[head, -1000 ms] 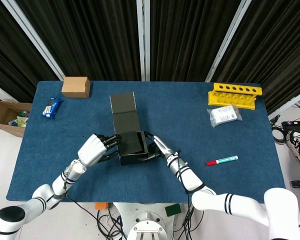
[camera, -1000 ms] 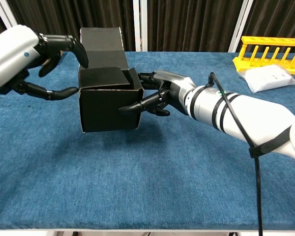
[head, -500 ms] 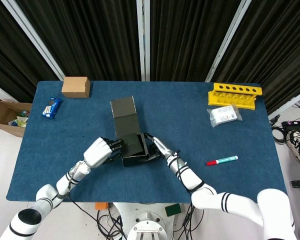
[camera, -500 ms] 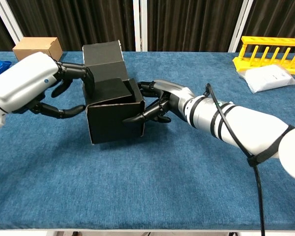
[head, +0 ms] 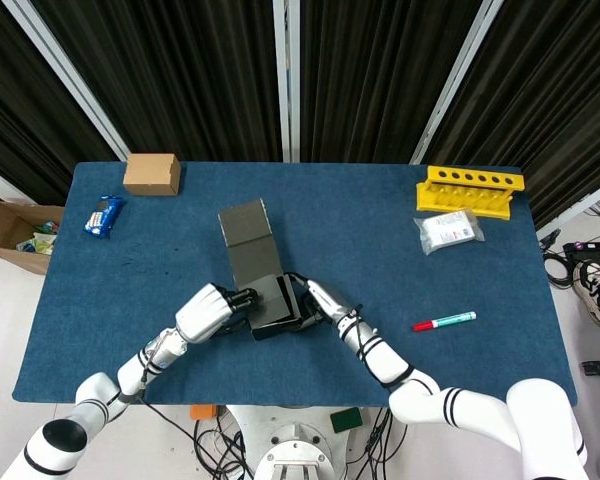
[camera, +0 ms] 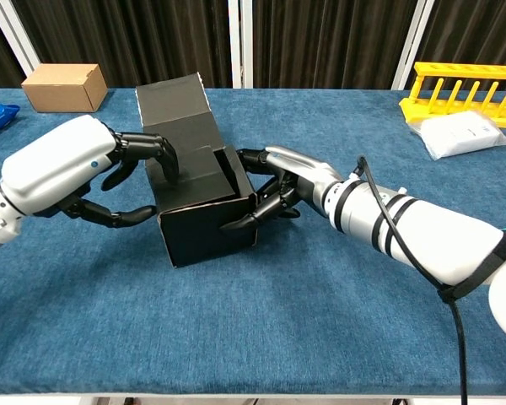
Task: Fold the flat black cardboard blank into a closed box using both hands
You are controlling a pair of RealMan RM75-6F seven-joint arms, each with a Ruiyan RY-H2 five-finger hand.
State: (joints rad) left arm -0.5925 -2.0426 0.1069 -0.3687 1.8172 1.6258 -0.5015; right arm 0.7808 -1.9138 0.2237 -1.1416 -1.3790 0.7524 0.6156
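The black cardboard box [camera: 204,221] [head: 277,309] stands half formed on the blue table near its front edge, its long lid flap [head: 245,235] [camera: 173,99] lying open toward the back. My left hand [camera: 76,169] [head: 212,311] is open at the box's left side, one finger on the top flap and the thumb by the upper front corner. My right hand [camera: 288,187] [head: 317,300] holds the right side, fingers pressed on the side flap and the front corner. The box's inside is mostly hidden.
A small brown carton [head: 151,173] and a blue packet [head: 103,215] lie at the back left. At the back right stand a yellow rack [head: 470,190] and a plastic bag [head: 449,230]. A red and teal marker [head: 443,321] lies to the right.
Both hands have slid the box rightward and nearer the front edge, turning it slightly. The left hand has come lower, still open at the box's left wall.
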